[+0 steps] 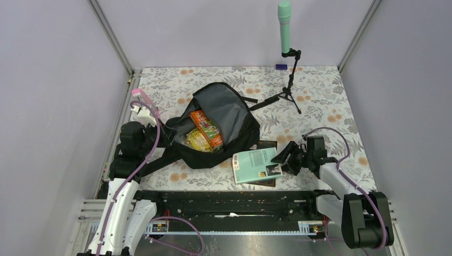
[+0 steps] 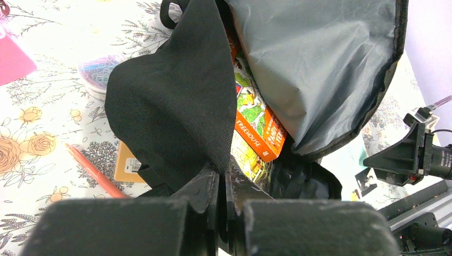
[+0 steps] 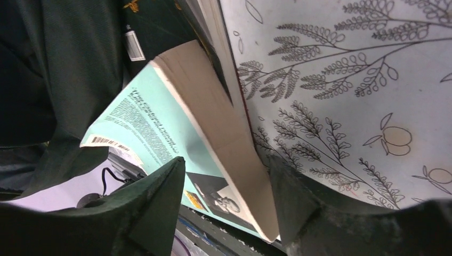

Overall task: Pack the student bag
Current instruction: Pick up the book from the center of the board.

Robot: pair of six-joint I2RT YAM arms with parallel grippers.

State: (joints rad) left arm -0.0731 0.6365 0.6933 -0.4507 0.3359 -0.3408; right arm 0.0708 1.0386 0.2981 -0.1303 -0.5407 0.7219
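Observation:
The student bag (image 1: 229, 114) lies open in the middle of the table, grey lining showing, with an orange book (image 1: 207, 128) and a yellow book (image 1: 196, 141) inside. My left gripper (image 1: 164, 133) is shut on the bag's black front flap (image 2: 170, 101) and holds it up; the orange book (image 2: 260, 125) shows behind it. My right gripper (image 1: 284, 155) is open at the right edge of a teal paperback (image 1: 256, 165). In the right wrist view its jaws straddle the teal paperback's (image 3: 144, 122) corner, one finger (image 3: 160, 192) over the cover, the other by the page edge.
A dark book (image 1: 265, 145) lies under the teal one. A green microphone (image 1: 284, 24) on a tripod stands at the back. Left of the bag lie a red pen (image 2: 93, 170), a tan notebook (image 2: 127, 162), a jar of clips (image 2: 98, 74) and a pink item (image 2: 13, 60).

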